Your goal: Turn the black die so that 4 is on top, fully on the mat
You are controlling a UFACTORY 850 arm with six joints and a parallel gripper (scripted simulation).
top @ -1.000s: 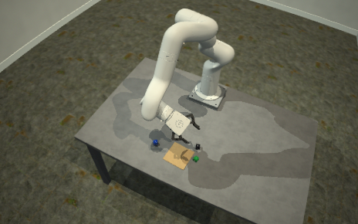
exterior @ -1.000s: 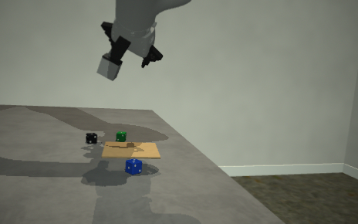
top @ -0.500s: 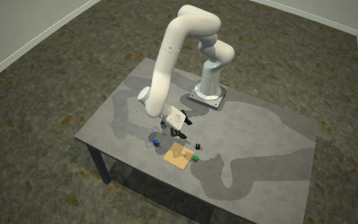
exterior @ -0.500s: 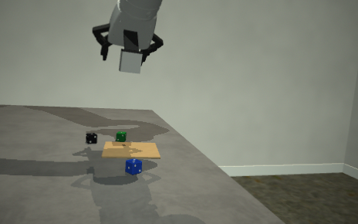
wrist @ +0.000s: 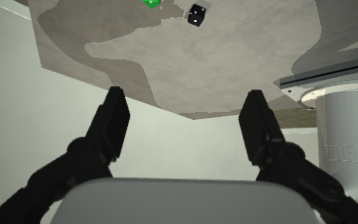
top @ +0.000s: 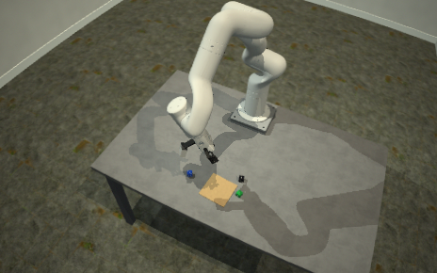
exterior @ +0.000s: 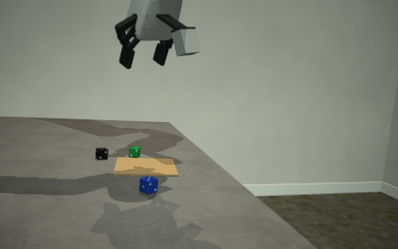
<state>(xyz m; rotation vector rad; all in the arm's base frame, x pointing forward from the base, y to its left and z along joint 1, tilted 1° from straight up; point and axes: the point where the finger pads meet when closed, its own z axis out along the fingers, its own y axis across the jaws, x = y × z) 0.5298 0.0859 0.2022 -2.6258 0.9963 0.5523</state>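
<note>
A grey, mottled desk [top: 306, 155] stood on dark legs over a brown-grey floor [top: 71, 71] flecked with orange, enclosed by pale walls [exterior: 279, 86] with a white skirting board [exterior: 313, 188]. Broad shadows of the white arm [top: 202, 80] crossed the desk's surface. The arm rose from a square base plate [top: 269, 128] near the desk's far edge. The end effector [exterior: 143, 53] hung released, high above the desk, its 2 black fingers spread wide with nothing between them. A tan mat [top: 218, 188] lay flat near the desk's front edge. The black die [top: 241, 178] rested on the bare desk, off the mat and just beside one of its corners; white pips showed on it, but the top number could not be read. The green die [top: 239, 193] sat just beside the mat's edge, near the black die. The blue die [top: 189, 173] sat on the opposite side of the mat, apart from it.
</note>
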